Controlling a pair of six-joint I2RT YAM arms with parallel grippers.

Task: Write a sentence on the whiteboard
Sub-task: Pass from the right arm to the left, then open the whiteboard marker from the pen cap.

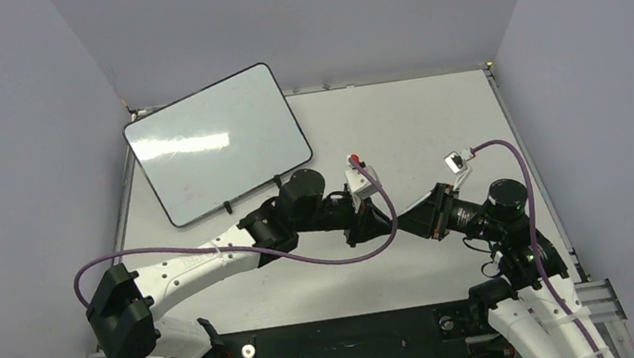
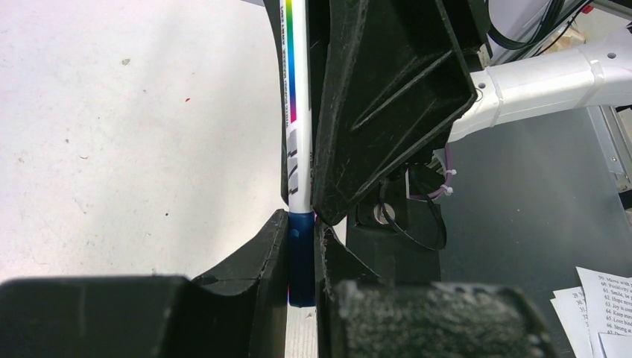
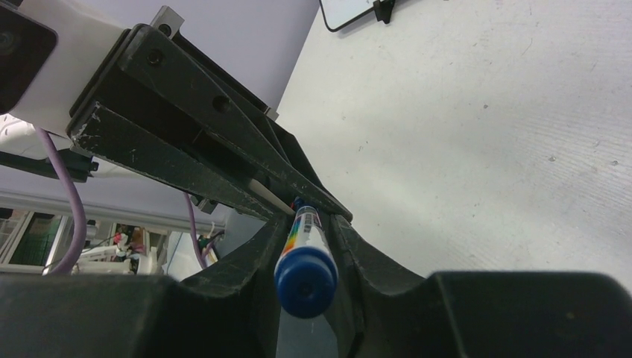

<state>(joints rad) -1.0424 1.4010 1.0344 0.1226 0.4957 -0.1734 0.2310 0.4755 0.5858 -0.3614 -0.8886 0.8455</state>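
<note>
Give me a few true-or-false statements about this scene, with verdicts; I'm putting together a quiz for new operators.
1. No writing shows on the whiteboard from above. True.
2. The marker lies loose on the table. False: its blue end is clamped in the left jaws.
3. The right jaws flank the same marker, so both arms meet at it. True.
4. The whiteboard sits at the table's near right corner. False: it is at the far left corner.
5. The marker's barrel is plain black. False: it is white with a rainbow stripe.
</note>
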